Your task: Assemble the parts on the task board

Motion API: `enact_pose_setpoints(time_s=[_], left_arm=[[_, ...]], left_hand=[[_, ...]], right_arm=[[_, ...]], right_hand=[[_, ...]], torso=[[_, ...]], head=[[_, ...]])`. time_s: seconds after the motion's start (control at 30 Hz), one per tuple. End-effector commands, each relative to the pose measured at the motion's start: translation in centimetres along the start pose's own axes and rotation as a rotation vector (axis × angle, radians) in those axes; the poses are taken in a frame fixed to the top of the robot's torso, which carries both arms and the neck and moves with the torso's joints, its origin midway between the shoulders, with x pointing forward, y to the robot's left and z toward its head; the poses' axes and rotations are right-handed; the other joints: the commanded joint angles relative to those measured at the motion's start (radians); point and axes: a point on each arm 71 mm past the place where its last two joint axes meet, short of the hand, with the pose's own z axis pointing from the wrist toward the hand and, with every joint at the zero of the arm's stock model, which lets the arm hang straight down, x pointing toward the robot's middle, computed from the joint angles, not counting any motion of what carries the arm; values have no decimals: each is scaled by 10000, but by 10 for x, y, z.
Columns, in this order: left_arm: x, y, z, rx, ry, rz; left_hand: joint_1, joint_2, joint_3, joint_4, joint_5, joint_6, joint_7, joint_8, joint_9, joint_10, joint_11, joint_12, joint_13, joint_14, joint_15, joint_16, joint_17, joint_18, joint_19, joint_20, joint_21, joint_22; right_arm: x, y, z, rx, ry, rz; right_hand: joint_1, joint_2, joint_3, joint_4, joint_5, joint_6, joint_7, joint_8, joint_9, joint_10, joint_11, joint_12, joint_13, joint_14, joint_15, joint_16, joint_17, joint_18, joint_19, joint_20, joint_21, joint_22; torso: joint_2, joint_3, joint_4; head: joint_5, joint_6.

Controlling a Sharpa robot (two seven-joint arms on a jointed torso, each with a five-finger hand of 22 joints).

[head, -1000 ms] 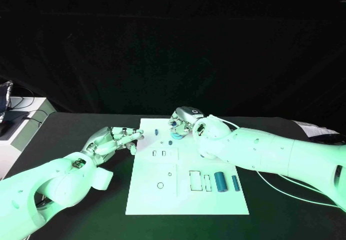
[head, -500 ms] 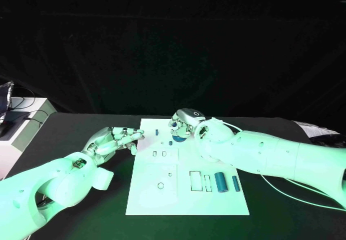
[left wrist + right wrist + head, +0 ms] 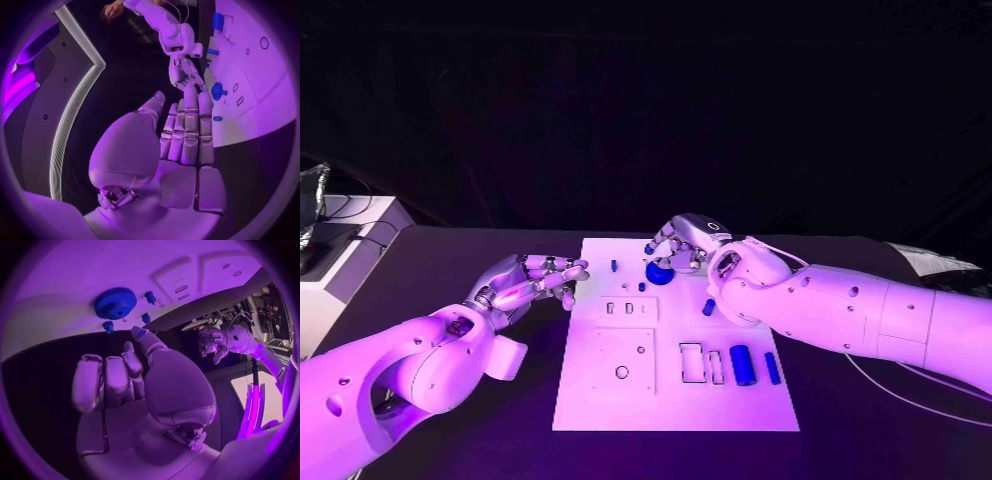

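**Gear step at far edge of board**

Left hand (image 3: pixel 531 281) is hovering beside the board (image 3: pixel 610 395) on the counter (image 3: pixel 862 440), fingers released and straight, holding nothing. Gear (image 3: pixel 659 273) is sitting on the board's far edge. Right hand (image 3: pixel 684 243) is hanging just behind it, fingers curled, nothing visibly grasped. Judgement: gear placement in hand; next is checking the seat, then fetching the cylinders (image 3: pixel 743 365).

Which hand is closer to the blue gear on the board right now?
Right. The right hand hovers just above and beside the blue gear at the task board's far end; the left hand sits off the board's left edge, holding nothing.
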Motion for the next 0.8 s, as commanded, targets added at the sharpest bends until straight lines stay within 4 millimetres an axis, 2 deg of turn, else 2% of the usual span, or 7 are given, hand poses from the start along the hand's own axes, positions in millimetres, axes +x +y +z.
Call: enact_pose_setpoints(time_s=[0.03,0.13,0.2,0.43,0.53,0.7,0.8], left_arm=[[2,-1,0,65,177,-30],[2,-1,0,62,181,-31],[2,-1,0,62,188,-34],[1,-1,0,58,182,-33],[1,-1,0,56,175,-31],[1,-1,0,57,176,-32],[2,-1,1,60,183,-37]], left_hand=[[-26,100,-20,-26,-15,-61,25,-39,12,-72,20,-45,14,-59,-10,50,-17,196,-49,-8,35,-9],[-26,100,-20,-26,-15,-61,25,-39,12,-72,20,-45,14,-59,-10,50,-17,196,-49,-8,35,-9],[-26,100,-20,-26,-15,-61,25,-39,12,-72,20,-45,14,-59,-10,50,-17,196,-49,-8,35,-9],[-26,100,-20,-26,-15,-61,25,-39,12,-72,20,-45,14,-59,-10,50,-17,196,-49,-8,35,-9],[-26,100,-20,-26,-15,-61,25,-39,12,-72,20,-45,14,-59,-10,50,-17,196,-49,-8,35,-9],[-26,100,-20,-26,-15,-61,25,-39,12,-72,20,-45,14,-59,-10,50,-17,196,-49,-8,35,-9],[-26,100,-20,-26,-15,-61,25,-39,12,-72,20,-45,14,-59,-10,50,-17,196,-49,-8,35,-9]], right_arm=[[2,-5,-4,372,584,326],[4,-12,-6,761,1038,496],[5,-16,-8,954,1269,570],[8,-25,-9,1415,1791,738],[9,-26,-8,1497,1935,770],[11,-24,-7,1511,2107,813],[13,-23,-5,1493,2137,855]], right_hand=[[-107,-210,-374,200,93,-315,53,-42,-21,-100,60,-132,-61,3,61,-33,17,-99,450,28,-7,1774],[-21,-359,-1042,601,28,-731,159,-40,-23,-255,147,-260,-186,-5,138,-21,39,-72,444,104,-37,1770],[39,-442,-1313,831,-93,-926,203,-46,-28,-321,188,-292,-254,-9,171,-7,61,-59,445,144,-37,1771],[263,-943,-1426,1869,-425,-1270,292,-40,-36,-487,272,-264,-458,-19,242,20,112,-25,440,230,-52,1770],[294,-1002,-1454,2042,-441,-1271,293,-42,-37,-498,276,-204,-492,-15,245,19,116,-24,440,233,-51,1770],[268,-986,-1457,2075,-436,-1227,277,-31,-31,-483,269,-176,-490,-16,242,22,119,-25,441,232,-47,1771],[263,-947,-1463,2051,-411,-1173,265,-43,-36,-467,259,-139,-481,-17,232,24,121,-30,445,224,-30,1775]], torso=[[2,6,-25],[8,20,-44],[1,13,-28],[2,1,-7],[8,-1,-10],[14,-7,-29],[9,-12,-12]], head=[[18,14],[31,12],[17,4],[6,-3],[3,-13],[4,-17],[-13,-27]])
